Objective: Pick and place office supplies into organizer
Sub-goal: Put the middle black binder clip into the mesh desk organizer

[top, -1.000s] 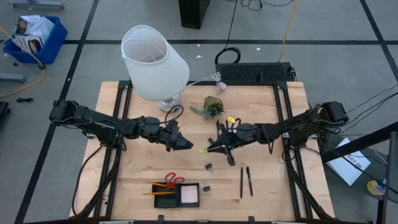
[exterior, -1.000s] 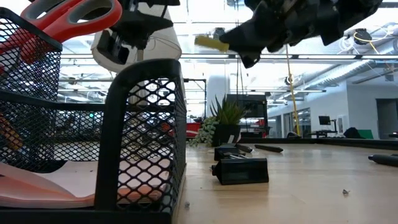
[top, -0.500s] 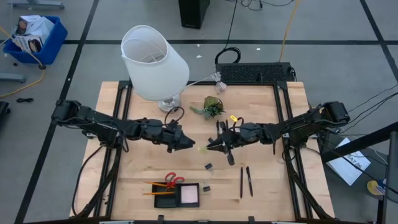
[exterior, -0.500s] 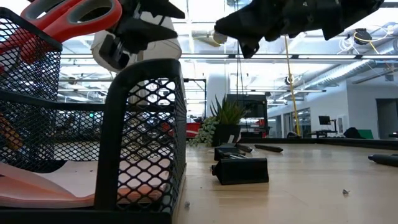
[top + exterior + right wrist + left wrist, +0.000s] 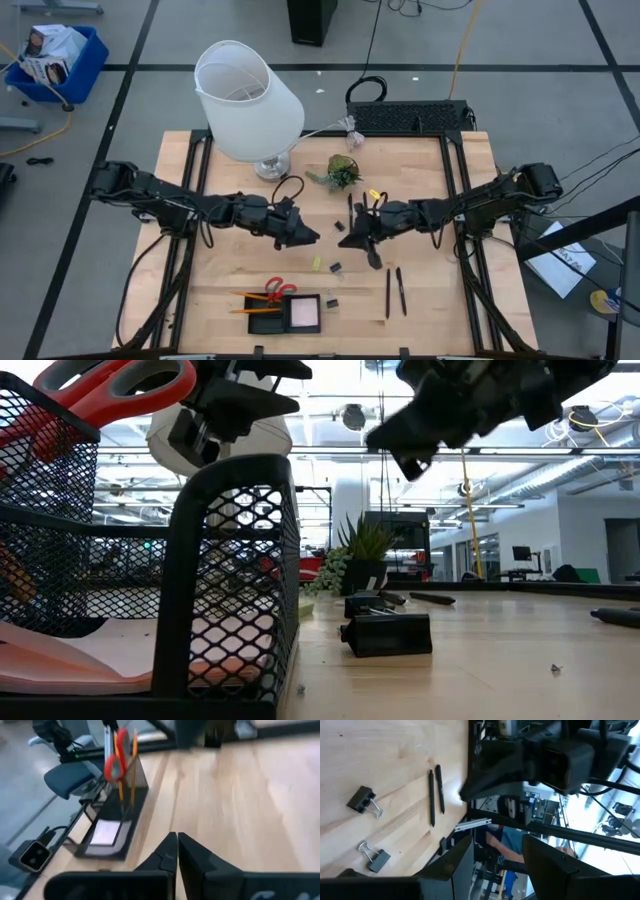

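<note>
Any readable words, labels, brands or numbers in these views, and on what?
None can be read.
Printed packaging in the blue bin beside the table: too small.
White paper on the floor to the right: dark marks, too blurred.

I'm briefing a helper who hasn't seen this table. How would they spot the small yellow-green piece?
Start at the black organizer on the table's near edge. The yellow-green piece lies on bare wood just beyond it, toward the table's middle, left of a black clip. It is the only pale, bright bit among dark clips and pens.
</note>
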You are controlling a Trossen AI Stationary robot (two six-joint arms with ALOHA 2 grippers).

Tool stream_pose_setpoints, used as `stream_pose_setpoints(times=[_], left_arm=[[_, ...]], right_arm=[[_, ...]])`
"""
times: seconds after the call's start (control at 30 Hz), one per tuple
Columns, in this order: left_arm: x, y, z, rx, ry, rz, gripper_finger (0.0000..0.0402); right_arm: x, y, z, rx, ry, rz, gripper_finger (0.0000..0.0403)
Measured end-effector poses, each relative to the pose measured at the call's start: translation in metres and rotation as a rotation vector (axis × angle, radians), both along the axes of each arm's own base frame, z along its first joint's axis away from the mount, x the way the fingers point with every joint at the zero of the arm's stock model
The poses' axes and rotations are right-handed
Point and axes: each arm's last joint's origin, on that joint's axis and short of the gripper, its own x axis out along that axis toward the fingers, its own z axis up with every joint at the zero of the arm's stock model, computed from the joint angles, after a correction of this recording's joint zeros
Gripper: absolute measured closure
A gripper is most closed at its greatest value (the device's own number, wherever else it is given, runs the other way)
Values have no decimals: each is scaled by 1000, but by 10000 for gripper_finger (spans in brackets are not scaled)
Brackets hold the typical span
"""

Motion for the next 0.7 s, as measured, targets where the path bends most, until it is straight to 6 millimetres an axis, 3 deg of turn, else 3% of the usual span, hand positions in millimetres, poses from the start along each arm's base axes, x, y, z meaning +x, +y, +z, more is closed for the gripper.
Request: stream_pose_setpoints(times=[0.27, 0.43, 0.57, 0.7], left_arm=[[0, 3, 0, 55, -15, 13, 231], [1, 3, 0, 108, -27, 42, 231], [1, 6, 1, 167, -42, 29, 231], [1, 10, 1, 206, -56, -10, 231]], right_arm=[[-9, 5, -15, 87, 213, -53, 305], [-13, 10, -21, 276, 290, -271, 239], [-16, 24, -26, 386, 282, -469, 198], [-20, 45, -21, 352, 155, -543, 172]])
